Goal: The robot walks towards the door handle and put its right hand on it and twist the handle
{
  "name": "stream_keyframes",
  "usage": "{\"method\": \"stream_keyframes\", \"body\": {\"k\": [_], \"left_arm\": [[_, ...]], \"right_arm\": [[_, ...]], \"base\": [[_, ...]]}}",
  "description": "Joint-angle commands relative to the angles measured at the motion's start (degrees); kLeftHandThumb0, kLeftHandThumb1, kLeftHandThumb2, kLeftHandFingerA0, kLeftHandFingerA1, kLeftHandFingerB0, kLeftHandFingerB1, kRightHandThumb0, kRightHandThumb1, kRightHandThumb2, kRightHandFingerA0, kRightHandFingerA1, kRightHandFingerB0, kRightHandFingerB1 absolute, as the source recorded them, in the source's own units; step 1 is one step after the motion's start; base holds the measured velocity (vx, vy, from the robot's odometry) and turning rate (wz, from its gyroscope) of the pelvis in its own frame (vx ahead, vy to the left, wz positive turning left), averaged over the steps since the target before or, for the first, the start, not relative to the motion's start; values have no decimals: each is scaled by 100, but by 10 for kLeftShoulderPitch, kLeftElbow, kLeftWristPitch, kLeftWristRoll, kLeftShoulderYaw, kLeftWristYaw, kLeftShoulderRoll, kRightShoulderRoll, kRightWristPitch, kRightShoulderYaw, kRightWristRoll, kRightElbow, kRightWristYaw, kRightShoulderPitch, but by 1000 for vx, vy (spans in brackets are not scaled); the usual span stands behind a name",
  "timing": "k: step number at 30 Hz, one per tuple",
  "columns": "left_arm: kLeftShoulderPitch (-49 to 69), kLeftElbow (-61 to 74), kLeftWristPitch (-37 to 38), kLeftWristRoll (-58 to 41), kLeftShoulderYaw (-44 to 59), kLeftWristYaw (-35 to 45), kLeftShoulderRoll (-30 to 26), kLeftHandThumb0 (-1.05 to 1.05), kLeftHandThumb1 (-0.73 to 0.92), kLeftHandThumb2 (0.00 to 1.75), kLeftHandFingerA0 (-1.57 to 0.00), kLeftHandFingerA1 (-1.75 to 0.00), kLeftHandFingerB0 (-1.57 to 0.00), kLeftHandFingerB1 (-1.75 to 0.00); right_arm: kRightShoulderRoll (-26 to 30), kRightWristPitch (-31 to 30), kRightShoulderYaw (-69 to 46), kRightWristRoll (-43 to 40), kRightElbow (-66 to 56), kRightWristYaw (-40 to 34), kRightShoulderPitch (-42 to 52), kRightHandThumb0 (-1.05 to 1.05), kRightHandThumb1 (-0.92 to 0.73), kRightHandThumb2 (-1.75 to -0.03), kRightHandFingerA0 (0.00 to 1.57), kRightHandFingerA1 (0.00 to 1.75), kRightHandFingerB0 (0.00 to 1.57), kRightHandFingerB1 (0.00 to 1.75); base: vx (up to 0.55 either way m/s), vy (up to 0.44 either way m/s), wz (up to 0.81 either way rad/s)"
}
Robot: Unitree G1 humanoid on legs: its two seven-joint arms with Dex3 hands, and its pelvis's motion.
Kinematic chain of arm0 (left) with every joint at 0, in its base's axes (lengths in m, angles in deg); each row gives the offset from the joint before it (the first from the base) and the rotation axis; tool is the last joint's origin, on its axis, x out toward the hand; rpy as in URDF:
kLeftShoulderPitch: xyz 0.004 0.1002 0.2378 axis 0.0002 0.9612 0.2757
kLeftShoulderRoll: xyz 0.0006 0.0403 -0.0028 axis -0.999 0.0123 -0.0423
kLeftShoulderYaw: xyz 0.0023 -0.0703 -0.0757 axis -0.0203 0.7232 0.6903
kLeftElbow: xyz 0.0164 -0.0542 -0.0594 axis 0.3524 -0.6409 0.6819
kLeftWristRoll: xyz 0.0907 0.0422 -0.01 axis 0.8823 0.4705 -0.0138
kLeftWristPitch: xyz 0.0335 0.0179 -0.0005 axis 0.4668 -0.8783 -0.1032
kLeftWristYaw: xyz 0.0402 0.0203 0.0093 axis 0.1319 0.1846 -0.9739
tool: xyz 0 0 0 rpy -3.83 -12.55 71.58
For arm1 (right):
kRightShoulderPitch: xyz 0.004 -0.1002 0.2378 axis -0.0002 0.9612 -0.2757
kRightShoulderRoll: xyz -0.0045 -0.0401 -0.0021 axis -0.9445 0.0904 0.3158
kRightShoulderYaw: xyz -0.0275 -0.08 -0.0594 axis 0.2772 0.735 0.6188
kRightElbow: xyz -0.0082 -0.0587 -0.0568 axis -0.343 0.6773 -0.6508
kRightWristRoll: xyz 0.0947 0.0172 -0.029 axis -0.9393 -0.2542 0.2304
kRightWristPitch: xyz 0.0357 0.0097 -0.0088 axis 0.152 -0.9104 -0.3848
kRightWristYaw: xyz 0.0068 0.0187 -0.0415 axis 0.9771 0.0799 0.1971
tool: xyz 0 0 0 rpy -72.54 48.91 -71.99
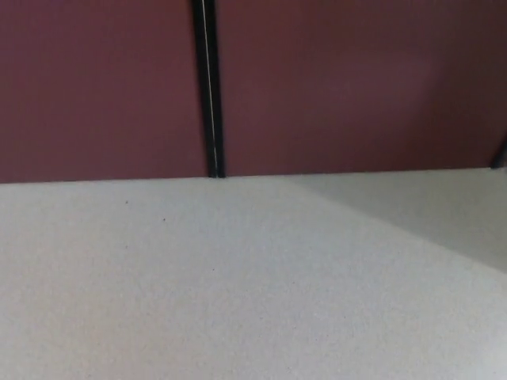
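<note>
Across the upper half of the head view, from left to right, runs a dark maroon panel [95, 87], then a black vertical strip with a thin pale line down its middle [210, 87], then a second maroon panel [356, 79]. Whether these are door leaves or wall sections cannot be told. Below them lies pale, speckled floor [198, 285], and toward the right a darker wedge of that floor [428, 206] is set off by a diagonal edge; it may be shadow falling on it or a change of surface. At the far right edge a small dark sliver [501, 154] shows, too little to name.

No door handle shows anywhere; it is presumably higher up than this downward view reaches. Neither hand nor any forearm is in the picture, so the state of the fingers, spread or pressed together, cannot be told, and nothing can be said of either arm's pose.

By my judgement the step in hand is the walk-up, with the reach and twist not yet begun. To do it well, the robot should square itself to the panels, stop close enough that the right arm can reach without leaning, and get the handle into view before raising the hand. Reaching blind risks striking the panel.
</note>
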Motion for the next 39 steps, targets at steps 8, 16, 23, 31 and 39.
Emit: {"method": "stream_keyframes", "body": {"k": [8,16,23,31,39], "left_arm": [[33,-6,23,10,-11,34,-25,-24,61,58,-56,-44,-38,-36],[78,-8,36,4,-6,39,-27,-23,63,59,-58,-45,-37,-36],[106,-10,48,13,-16,37,-23,-22,63,59,-60,-46,-37,-36],[122,-9,60,7,-14,39,-22,-23,63,59,-60,-45,-38,-36],[134,-11,70,27,-37,31,-27,-25,63,59,-66,-48,-47,-39]], "right_arm": [[-28,52,4,-7,21,-23,48,-12,-67,-59,66,50,45,39],[-35,62,11,-8,26,-22,95,-11,-68,-59,66,51,45,39],[-25,76,29,6,25,-19,130,-15,-65,-59,68,51,45,39],[-23,81,46,8,28,-17,142,-19,-65,-59,69,51,46,39],[-26,74,63,12,33,-11,148,-15,-62,-58,70,52,46,39]], "base": [[0,0,0],[0,0,0],[0,0,0],[0,0,0],[0,0,0]]}}
